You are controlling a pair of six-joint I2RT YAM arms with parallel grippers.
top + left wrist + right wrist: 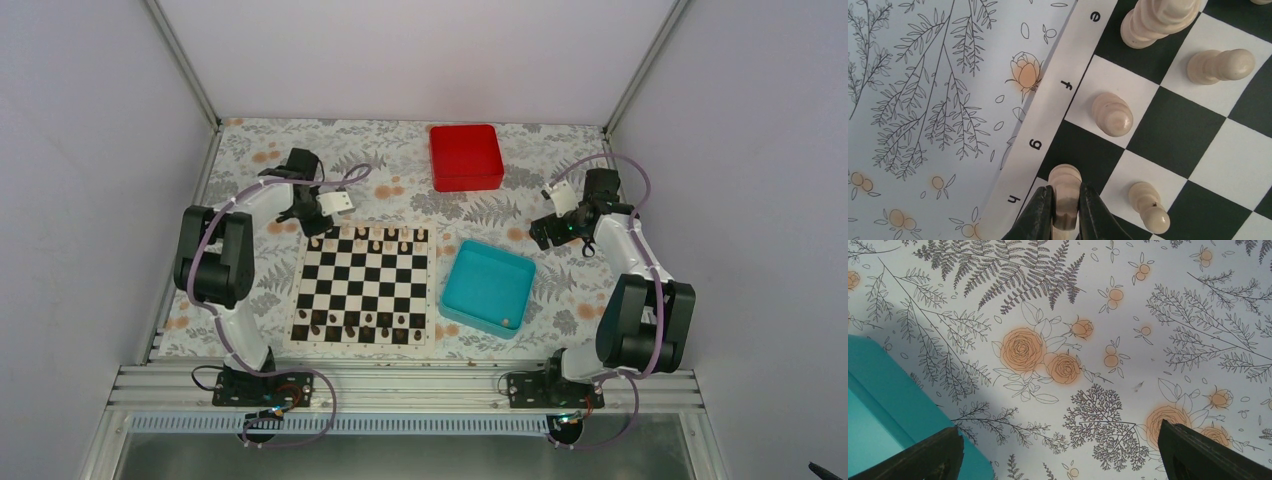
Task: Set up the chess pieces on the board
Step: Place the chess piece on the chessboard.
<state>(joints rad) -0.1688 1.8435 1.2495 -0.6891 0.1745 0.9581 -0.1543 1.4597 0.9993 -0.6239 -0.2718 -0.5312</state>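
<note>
Top camera overlooks the table; both wrist cameras face down closely, left sharing the board, right the tray.

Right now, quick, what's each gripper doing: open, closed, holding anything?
Left gripper: closed on a cream chess piece at the board edge.
Right gripper: open, holding nothing, beside the teal tray.

The left arm bends toward the chessboard's far-left corner. The left gripper points down, fingers pinched on a pale chess piece. The right arm folds near the right edge, and the right gripper is spread wide.
</note>
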